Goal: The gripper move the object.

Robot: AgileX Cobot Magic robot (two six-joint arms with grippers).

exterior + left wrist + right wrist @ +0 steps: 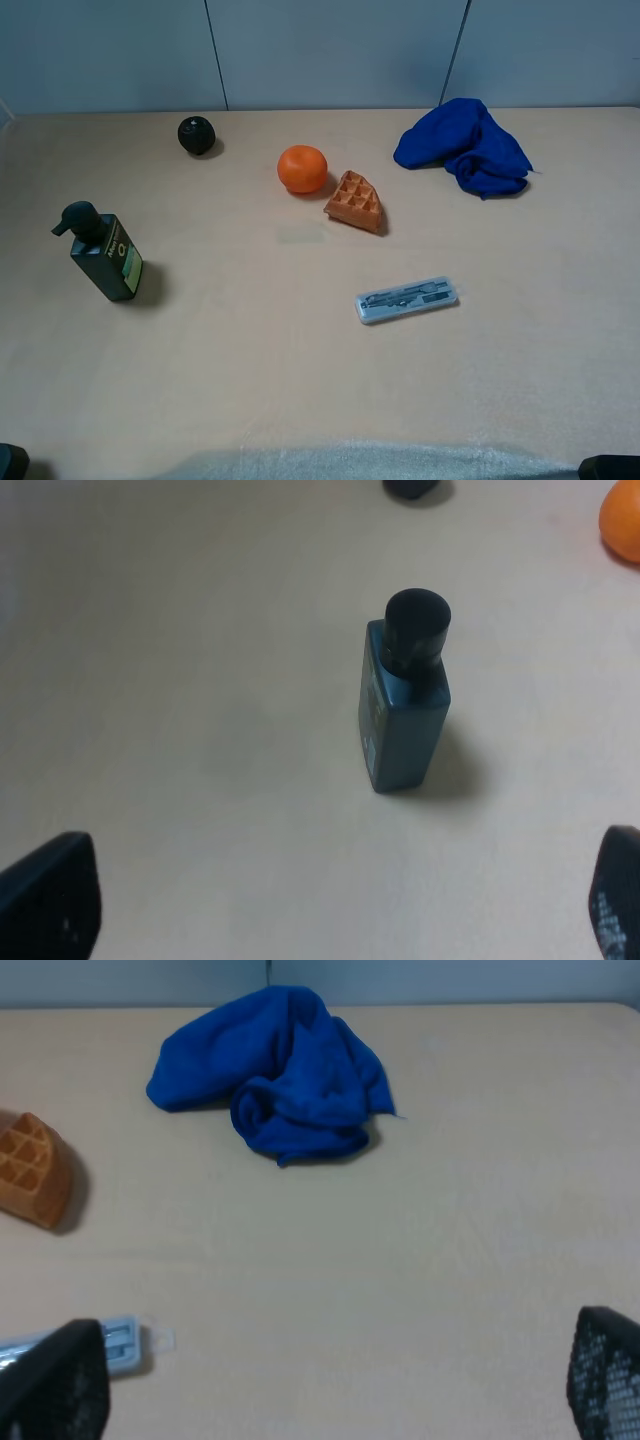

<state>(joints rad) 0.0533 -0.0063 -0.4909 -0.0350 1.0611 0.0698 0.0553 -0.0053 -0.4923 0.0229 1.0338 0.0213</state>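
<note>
My right fingers (pixel 605 1385) are spread wide apart with nothing between them, low over the bare worktop (pixel 450 1260). The waffle (pixel 33 1170) lies well ahead of them and off toward my other arm, past the clear case (pixel 120 1345), flat on the worktop and just beside the orange (pixel 302 168). It looks like a light, hard toy, so I judge it stiff enough not to crush, though the smooth sides may slip. I'd close across its two straight sides, mid-wedge, away from the narrow tip and clear of the orange. My left fingers (pixel 50 900) are also wide apart, holding nothing, with the dark pump bottle (pixel 403 695) standing upright ahead of them, well apart from the waffle.
</note>
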